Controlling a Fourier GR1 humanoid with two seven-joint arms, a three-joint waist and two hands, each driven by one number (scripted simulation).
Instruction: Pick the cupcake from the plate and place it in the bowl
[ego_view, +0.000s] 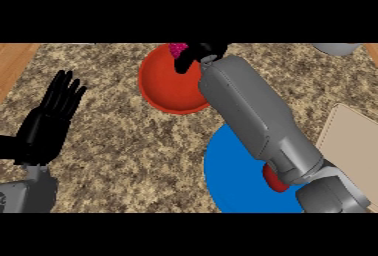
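one cupcake (178, 49) (pink top only) sits pinched in the curled right hand (198, 54) over the far rim of one red bowl (168, 85). one blue plate (232, 185) lies nearer. the left hand (50, 120) rests open, fingers straight, at the left.

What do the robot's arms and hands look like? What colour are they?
Both arms are smooth, chunky grey tubes with rounded joints. The right forearm is thick and grey, with a rounded elbow piece lower down. Each arm ends in a black hand: the left hand has long thin black fingers, and the right hand is black too. No cables show.
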